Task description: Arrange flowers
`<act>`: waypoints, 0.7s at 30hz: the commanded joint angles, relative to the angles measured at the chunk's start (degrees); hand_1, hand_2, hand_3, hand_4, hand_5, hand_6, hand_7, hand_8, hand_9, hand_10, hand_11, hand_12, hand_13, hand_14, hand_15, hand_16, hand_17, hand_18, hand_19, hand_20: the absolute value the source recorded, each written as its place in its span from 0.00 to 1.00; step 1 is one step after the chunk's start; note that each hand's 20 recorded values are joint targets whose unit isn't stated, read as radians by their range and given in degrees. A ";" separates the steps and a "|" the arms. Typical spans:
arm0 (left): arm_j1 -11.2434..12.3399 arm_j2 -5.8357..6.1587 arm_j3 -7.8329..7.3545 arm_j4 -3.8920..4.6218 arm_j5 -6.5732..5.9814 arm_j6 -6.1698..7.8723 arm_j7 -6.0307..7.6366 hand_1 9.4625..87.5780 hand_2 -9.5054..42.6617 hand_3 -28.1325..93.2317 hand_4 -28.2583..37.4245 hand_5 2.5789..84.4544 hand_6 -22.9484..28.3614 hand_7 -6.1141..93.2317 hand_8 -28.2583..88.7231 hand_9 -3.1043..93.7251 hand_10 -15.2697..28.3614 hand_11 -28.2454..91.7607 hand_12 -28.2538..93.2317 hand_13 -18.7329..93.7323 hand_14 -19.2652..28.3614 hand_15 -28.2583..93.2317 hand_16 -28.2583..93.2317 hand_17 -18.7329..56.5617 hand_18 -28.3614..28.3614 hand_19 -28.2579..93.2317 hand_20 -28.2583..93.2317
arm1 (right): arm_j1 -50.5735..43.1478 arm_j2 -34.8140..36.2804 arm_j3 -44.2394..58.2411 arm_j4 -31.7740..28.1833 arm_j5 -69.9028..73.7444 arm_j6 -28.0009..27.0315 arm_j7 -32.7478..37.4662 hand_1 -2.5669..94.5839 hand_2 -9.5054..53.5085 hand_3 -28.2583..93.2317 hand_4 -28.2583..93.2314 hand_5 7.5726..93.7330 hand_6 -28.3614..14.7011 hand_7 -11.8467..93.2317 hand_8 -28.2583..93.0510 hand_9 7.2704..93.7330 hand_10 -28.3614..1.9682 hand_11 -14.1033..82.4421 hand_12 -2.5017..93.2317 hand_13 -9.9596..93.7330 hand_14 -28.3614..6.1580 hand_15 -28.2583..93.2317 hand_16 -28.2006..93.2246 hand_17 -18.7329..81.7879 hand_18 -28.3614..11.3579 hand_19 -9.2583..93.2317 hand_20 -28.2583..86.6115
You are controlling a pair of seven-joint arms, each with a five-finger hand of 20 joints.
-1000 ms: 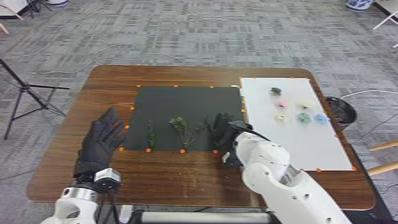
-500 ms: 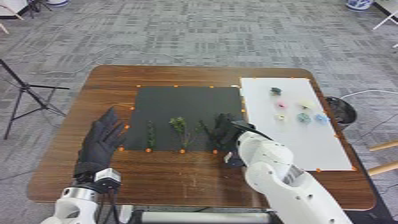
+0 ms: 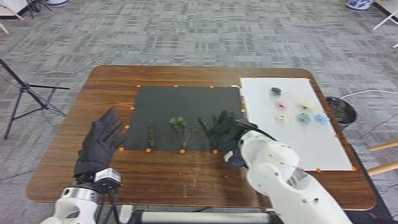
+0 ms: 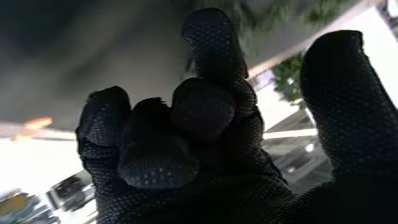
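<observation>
Coming in from the bottom edge with the white right arm, and leaning up and left to put the right hand over the black mat's bottom right part, close to the white sheet's left edge. Holding the thumb well apart from the fingers in the wrist view, with one finger almost straight and the others bent softly. Seeing green leaves past the gap, but unable to tell about any stem held or touched. Keeping the left hand open, fingers straight and a bit spread, just beside the mat's left edge, over the table's left side. Having one thin green stem and one leafy stem on the mat, and a small sprig just beside the right hand. Having flower heads in the sheet's far half, well apart from the right hand. Leaving brown wood between the mat's near edge and the table's near edge.
</observation>
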 commanded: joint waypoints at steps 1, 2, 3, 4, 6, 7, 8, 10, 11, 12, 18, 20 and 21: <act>1.09 -0.58 -0.46 -0.32 0.05 -0.52 -0.12 0.22 0.17 0.65 0.01 0.24 0.44 0.23 0.17 0.21 0.55 0.30 0.39 0.29 0.64 0.26 0.32 0.05 0.84 0.55 0.30 | 1.83 -0.21 5.38 -5.43 3.26 9.55 0.70 0.27 0.03 0.85 0.07 0.72 0.58 0.54 0.14 0.81 0.58 0.77 0.53 0.82 0.55 0.92 0.54 0.53 0.15 0.95 0.56; 1.10 -0.65 -0.48 -0.31 0.16 -0.48 -0.15 0.22 0.17 0.65 0.00 0.24 0.44 0.23 0.17 0.21 0.55 0.30 0.39 0.29 0.64 0.26 0.32 0.05 0.84 0.55 0.30 | 2.13 0.31 5.97 -5.73 2.82 11.19 0.13 0.27 0.03 0.85 0.07 0.71 0.58 0.53 0.14 0.80 0.57 0.77 0.53 0.82 0.55 0.92 0.54 0.52 0.15 0.95 0.56; 1.22 -0.75 -0.56 -0.36 0.24 -0.44 -0.18 0.22 0.17 0.65 0.00 0.24 0.44 0.23 0.16 0.21 0.55 0.30 0.39 0.29 0.64 0.26 0.32 0.05 0.84 0.55 0.29 | 2.55 1.07 6.24 -5.33 1.10 13.15 -1.16 0.27 0.03 0.85 0.07 0.70 0.57 0.53 0.14 0.78 0.56 0.76 0.53 0.81 0.55 0.91 0.54 0.51 0.16 0.94 0.56; 1.36 -0.83 -0.58 -0.42 0.15 -0.42 -0.15 0.22 0.17 0.65 0.00 0.24 0.44 0.23 0.16 0.21 0.55 0.31 0.39 0.29 0.64 0.26 0.32 0.05 0.84 0.55 0.29 | 2.70 2.10 6.67 -4.98 -1.42 14.34 -1.94 0.29 0.04 0.85 0.07 0.68 0.56 0.52 0.14 0.74 0.53 0.76 0.53 0.79 0.52 0.91 0.54 0.49 0.16 0.93 0.56; 1.47 -0.91 -0.55 -0.46 0.22 -0.35 -0.14 0.22 0.17 0.65 0.01 0.24 0.44 0.23 0.16 0.21 0.55 0.31 0.39 0.29 0.64 0.26 0.32 0.05 0.84 0.55 0.29 | 3.13 4.45 7.67 -2.86 -6.59 15.95 -4.72 0.31 0.03 0.86 0.07 0.61 0.55 0.50 0.14 0.65 0.47 0.73 0.49 0.72 0.51 0.89 0.52 0.46 0.17 0.90 0.56; 1.64 -0.97 -0.62 -0.56 0.21 -0.26 0.08 0.22 0.17 0.65 0.01 0.24 0.44 0.23 0.16 0.21 0.55 0.31 0.39 0.29 0.64 0.26 0.32 0.05 0.84 0.55 0.29 | 3.26 5.35 8.37 -2.69 -7.97 14.06 -4.31 0.32 0.02 0.87 0.06 0.59 0.55 0.49 0.14 0.61 0.46 0.71 0.45 0.69 0.50 0.88 0.50 0.44 0.18 0.88 0.57; 1.57 -0.92 -0.61 -0.58 0.15 -0.26 0.10 0.22 0.17 0.65 0.01 0.24 0.44 0.23 0.16 0.21 0.55 0.30 0.39 0.29 0.64 0.26 0.32 0.05 0.84 0.55 0.29 | 3.13 6.47 9.06 -2.18 -8.99 13.46 -4.26 0.33 0.01 0.88 0.06 0.55 0.56 0.48 0.13 0.58 0.47 0.67 0.41 0.66 0.50 0.87 0.49 0.42 0.18 0.87 0.57; 1.74 -0.87 -0.70 -0.67 0.23 0.01 0.18 0.22 0.17 0.65 0.01 0.24 0.44 0.23 0.16 0.21 0.55 0.30 0.39 0.29 0.64 0.26 0.32 0.05 0.84 0.55 0.29 | 2.78 8.21 10.07 -1.04 -11.64 11.78 -4.22 0.34 0.00 0.89 0.04 0.49 0.55 0.44 0.13 0.52 0.49 0.58 0.34 0.61 0.50 0.87 0.47 0.41 0.18 0.85 0.58; 1.69 -0.90 -0.68 -0.69 0.16 0.13 0.24 0.22 0.17 0.65 0.01 0.24 0.44 0.23 0.16 0.21 0.55 0.30 0.39 0.29 0.64 0.26 0.32 0.05 0.84 0.55 0.29 | 2.57 9.20 10.31 -0.43 -13.20 11.44 -4.08 0.34 0.00 0.90 0.03 0.46 0.54 0.42 0.14 0.50 0.50 0.54 0.31 0.60 0.50 0.87 0.46 0.40 0.18 0.85 0.59; 1.78 -0.95 -0.76 -0.74 0.15 0.15 0.31 0.22 0.17 0.65 0.01 0.24 0.44 0.23 0.16 0.21 0.55 0.30 0.39 0.29 0.64 0.26 0.32 0.05 0.84 0.55 0.29 | 2.52 9.91 10.52 0.21 -14.78 10.48 -3.87 0.34 0.00 0.89 0.02 0.45 0.53 0.41 0.14 0.49 0.50 0.51 0.30 0.60 0.50 0.87 0.46 0.40 0.18 0.85 0.59; 2.01 -1.06 -0.87 -0.81 0.15 0.23 0.33 0.22 0.17 0.65 0.01 0.24 0.44 0.23 0.16 0.21 0.55 0.30 0.39 0.29 0.64 0.26 0.32 0.05 0.84 0.55 0.29 | -0.45 13.70 12.75 -0.75 -16.76 0.81 -0.94 0.46 0.00 0.68 0.00 0.40 0.49 0.36 0.16 0.45 0.48 0.47 0.29 0.58 0.49 0.87 0.45 0.39 0.16 0.84 0.60; 2.07 -1.05 -0.94 -0.81 0.12 0.29 0.41 0.22 0.17 0.65 0.00 0.24 0.44 0.23 0.16 0.21 0.55 0.30 0.39 0.29 0.64 0.26 0.32 0.05 0.84 0.55 0.29 | -2.00 14.69 13.40 -1.30 -17.09 0.04 -1.20 0.52 0.00 0.58 0.00 0.39 0.47 0.36 0.16 0.43 0.45 0.47 0.29 0.57 0.48 0.87 0.44 0.39 0.16 0.84 0.61; 2.14 -1.06 -1.00 -0.84 0.12 0.34 0.37 0.22 0.17 0.65 0.00 0.24 0.44 0.23 0.16 0.21 0.55 0.30 0.39 0.29 0.64 0.26 0.32 0.05 0.84 0.55 0.29 | -2.59 15.02 13.52 -1.39 -17.13 0.17 -1.29 0.52 0.00 0.57 0.00 0.38 0.46 0.35 0.16 0.43 0.45 0.47 0.29 0.57 0.48 0.87 0.44 0.39 0.16 0.84 0.61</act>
